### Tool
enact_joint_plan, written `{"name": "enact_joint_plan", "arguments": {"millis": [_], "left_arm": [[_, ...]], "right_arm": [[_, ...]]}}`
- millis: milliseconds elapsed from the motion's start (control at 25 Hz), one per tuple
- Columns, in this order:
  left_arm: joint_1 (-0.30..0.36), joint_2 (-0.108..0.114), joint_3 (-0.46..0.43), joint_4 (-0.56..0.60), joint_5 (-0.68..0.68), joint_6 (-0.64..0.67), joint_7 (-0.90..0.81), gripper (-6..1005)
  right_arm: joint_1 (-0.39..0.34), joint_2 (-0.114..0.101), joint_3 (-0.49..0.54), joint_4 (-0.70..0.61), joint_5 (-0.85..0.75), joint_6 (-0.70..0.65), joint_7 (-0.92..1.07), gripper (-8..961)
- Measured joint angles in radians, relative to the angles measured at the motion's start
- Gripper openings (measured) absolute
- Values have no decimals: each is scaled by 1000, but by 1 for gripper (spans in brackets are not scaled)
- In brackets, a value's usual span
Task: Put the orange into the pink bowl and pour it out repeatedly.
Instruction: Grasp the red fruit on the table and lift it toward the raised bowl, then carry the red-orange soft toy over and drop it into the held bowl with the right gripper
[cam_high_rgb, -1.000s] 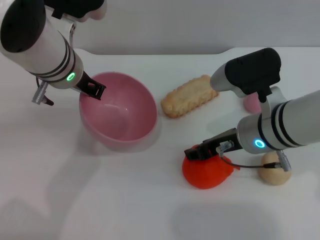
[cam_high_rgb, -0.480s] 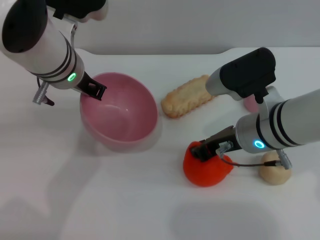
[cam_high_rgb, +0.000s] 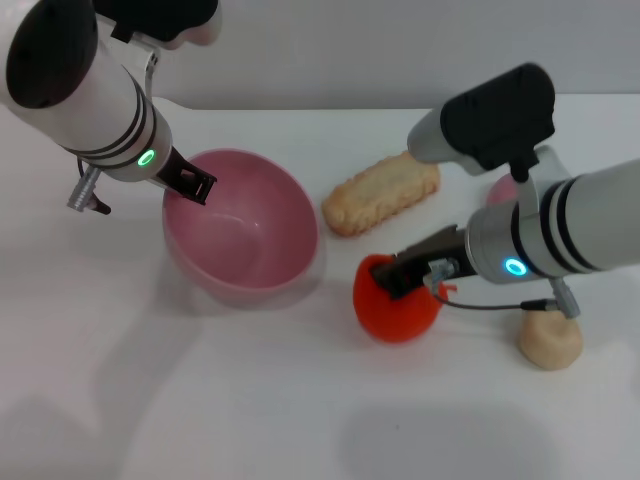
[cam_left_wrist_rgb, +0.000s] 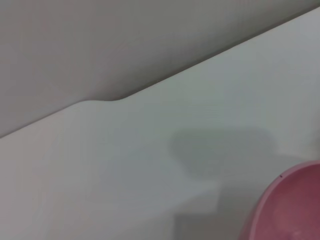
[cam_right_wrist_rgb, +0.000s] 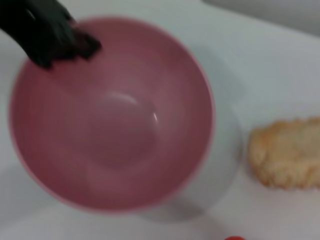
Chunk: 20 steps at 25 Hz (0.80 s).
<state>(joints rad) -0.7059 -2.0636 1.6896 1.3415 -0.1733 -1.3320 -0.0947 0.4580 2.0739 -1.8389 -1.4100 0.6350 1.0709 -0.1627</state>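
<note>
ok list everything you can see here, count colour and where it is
pink bowl: 1, glossy pink, empty, left of centre on the table
orange: 1, bright red-orange, right of the bowl and apart from it
biscuit-shaped piece: 1, tan, long, lying behind the orange and right of the bowl
small lump: 1, pale tan, near the right edge, right of the orange
pink dome: 1, mauve-pink, mostly hidden behind the right arm
table: 1, white, under everything
left gripper: 1, black, shut on the bowl's far-left rim
right gripper: 1, black, shut on the top of the orange
</note>
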Motion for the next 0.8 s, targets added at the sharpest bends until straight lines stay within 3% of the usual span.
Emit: {"name": "enact_joint_plan", "arguments": {"millis": [560,800], "left_arm": [[-8,-3,0,-9,-2,1,6,43],[-12,-4,6,-9,-7,1,6,43]], "right_arm": [[-22,-2,76,-316,-61,95,-2,62],[-15,-2,100,-341,-67,82,-10,61]]}}
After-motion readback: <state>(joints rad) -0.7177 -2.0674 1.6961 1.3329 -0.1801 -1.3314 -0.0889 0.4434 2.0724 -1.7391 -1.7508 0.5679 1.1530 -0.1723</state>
